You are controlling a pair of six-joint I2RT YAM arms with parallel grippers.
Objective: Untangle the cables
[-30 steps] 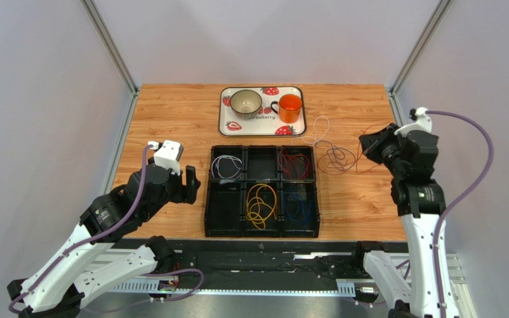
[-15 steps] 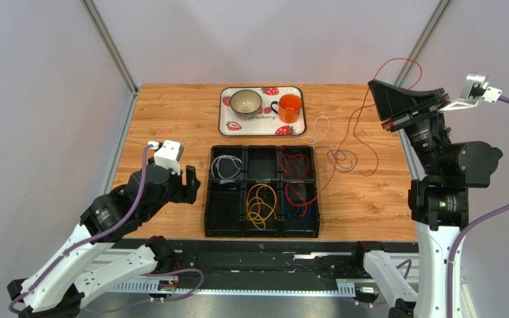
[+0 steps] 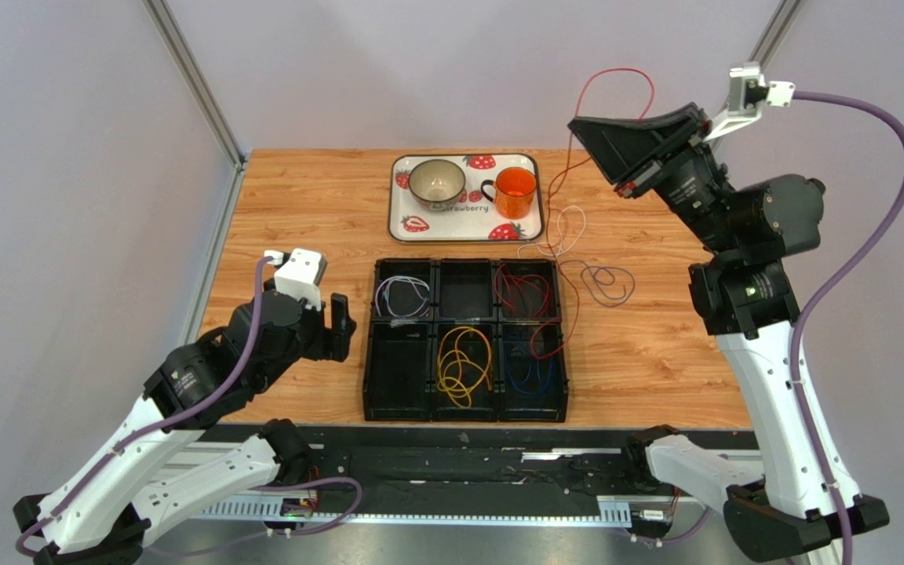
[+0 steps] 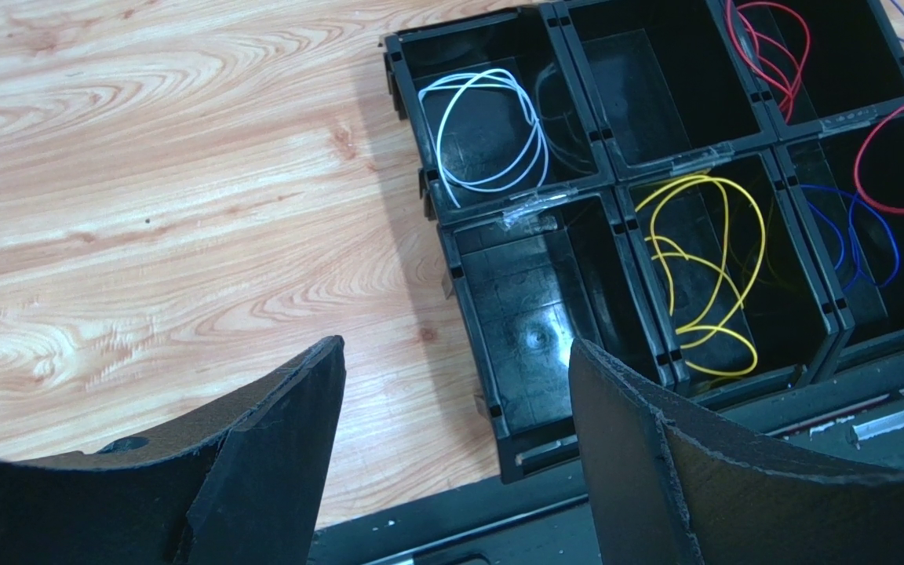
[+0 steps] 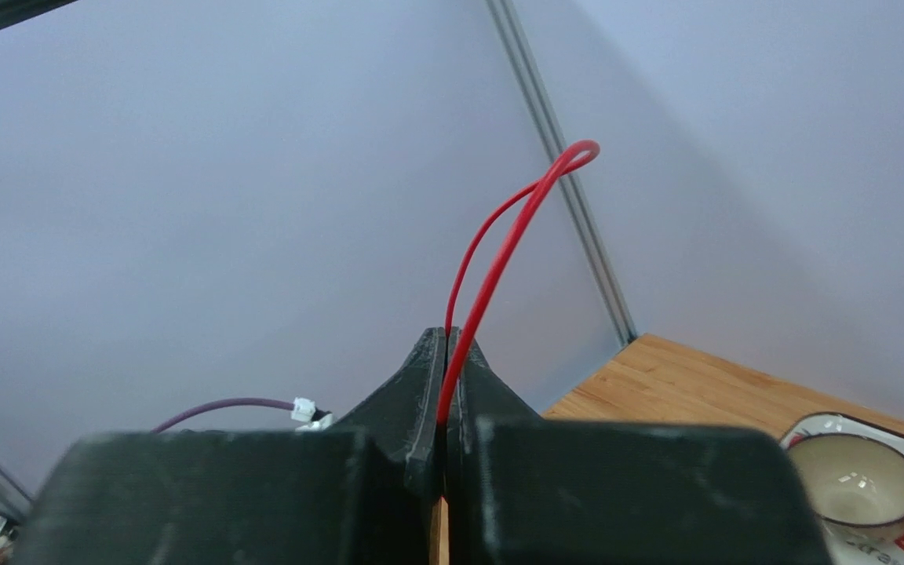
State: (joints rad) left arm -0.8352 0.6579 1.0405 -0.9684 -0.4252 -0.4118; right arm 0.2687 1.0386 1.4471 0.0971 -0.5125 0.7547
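Wooden table [image 3: 304, 212]; black bin [image 3: 367, 353] holds white, yellow, blue, red cables [image 3: 463, 359].

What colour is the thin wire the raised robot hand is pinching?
Red. The thin cable pinched in the right gripper shows best in the right wrist view.

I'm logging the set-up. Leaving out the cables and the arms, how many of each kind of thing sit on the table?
Tray: 1
Bowl: 1
Mug: 1
Six-compartment organiser: 1
Total: 4
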